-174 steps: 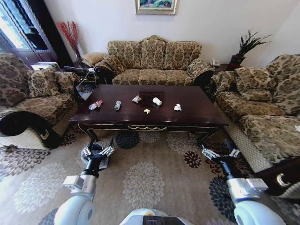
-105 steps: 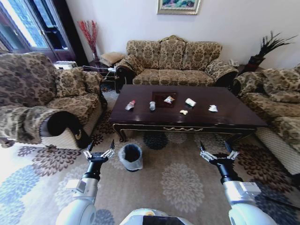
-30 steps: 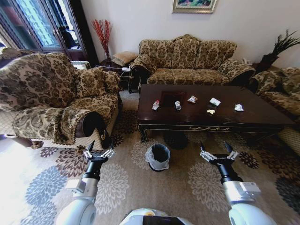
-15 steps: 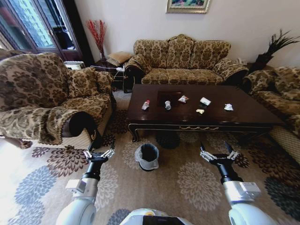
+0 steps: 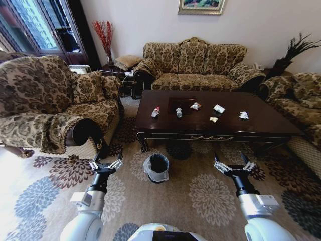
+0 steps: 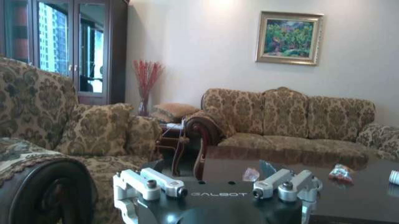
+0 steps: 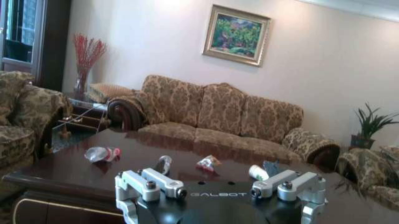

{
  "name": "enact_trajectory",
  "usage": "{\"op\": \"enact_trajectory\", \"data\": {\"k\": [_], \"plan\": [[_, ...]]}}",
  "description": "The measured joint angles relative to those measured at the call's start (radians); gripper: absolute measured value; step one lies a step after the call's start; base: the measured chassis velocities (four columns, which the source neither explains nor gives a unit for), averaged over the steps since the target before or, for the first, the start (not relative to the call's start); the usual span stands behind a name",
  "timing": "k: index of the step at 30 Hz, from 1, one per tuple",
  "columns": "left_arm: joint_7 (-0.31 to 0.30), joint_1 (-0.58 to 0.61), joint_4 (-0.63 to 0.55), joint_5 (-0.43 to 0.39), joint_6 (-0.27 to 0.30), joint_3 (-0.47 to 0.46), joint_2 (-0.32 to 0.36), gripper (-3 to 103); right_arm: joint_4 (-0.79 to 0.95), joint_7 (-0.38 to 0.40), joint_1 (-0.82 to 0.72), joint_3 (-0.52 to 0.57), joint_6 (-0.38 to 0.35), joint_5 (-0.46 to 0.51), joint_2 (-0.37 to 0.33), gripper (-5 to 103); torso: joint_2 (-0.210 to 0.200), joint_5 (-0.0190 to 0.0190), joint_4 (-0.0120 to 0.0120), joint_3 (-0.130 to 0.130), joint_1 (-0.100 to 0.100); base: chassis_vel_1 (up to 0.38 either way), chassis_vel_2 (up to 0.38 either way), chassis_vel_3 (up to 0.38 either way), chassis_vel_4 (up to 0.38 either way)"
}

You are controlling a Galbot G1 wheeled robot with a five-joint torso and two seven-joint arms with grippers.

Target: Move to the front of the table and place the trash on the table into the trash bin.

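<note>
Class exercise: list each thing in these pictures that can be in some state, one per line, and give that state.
left hand: open, empty, raised over the carpet
right hand: open, empty, raised over the carpet
trash bin: upright, bag-lined, on the carpet before the table
bottle: lying on the table
can: crushed, on the table

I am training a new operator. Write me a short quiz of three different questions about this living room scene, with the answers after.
1. True or false: the trash bin stands on the carpet in front of the table.
2. Which item lies nearest the table's left end: (a) tissue, (b) bottle, (c) cup?
3. Fill in: the left gripper and the right gripper are both ___ and hold nothing.

Key: 1 true; 2 b; 3 open.
</note>
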Motion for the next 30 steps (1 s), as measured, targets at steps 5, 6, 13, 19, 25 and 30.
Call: {"op": "enact_trajectory", "data": {"k": [5, 6, 13, 19, 25, 30], "plan": [[0.0, 0.0, 0.0, 0.0, 0.0, 0.0, 0.0, 100, 0.0, 0.0, 0.0, 0.0, 0.0, 0.0, 0.0, 100, 0.0, -0.0003, 0.0, 0.0, 0.0, -0.106, 0.06, 0.088, -0.082], [0.0, 0.0, 0.0, 0.0, 0.0, 0.0, 0.0, 100, 0.0, 0.0, 0.0, 0.0, 0.0, 0.0, 0.0, 100, 0.0, -0.0004, 0.0, 0.0, 0.0, -0.158, 0.174, 0.131, -0.133], [0.0, 0.0, 0.0, 0.0, 0.0, 0.0, 0.0, 100, 0.0, 0.0, 0.0, 0.0, 0.0, 0.0, 0.0, 100, 0.0, -0.0006, 0.0002, 0.0, 0.0, -0.206, 0.235, 0.212, -0.21], [0.0, 0.0, 0.0, 0.0, 0.0, 0.0, 0.0, 100, 0.0, 0.0, 0.0, 0.0, 0.0, 0.0, 0.0, 100, 0.0, -0.0005, -0.0001, 0.001, 0.001, -0.217, 0.21, 0.212, -0.214], [0.0, 0.0, 0.0, 0.0, 0.0, 0.0, 0.0, 100, 0.0, 0.0, 0.0, 0.0, 0.0, 0.0, 0.0, 100, 0.0, -0.0005, 0.0, 0.0, 0.0, -0.04, 0.038, 0.04, -0.019], [0.0, -0.002, 0.007, 0.001, -0.004, 0.001, -0.001, 100, 0.0, 0.0, 0.0, 0.0, 0.001, 0.0, 0.0, 100, 0.001, -0.0003, 0.0, -0.001, -0.001, 0.058, -0.061, -0.034, 0.039]]}}
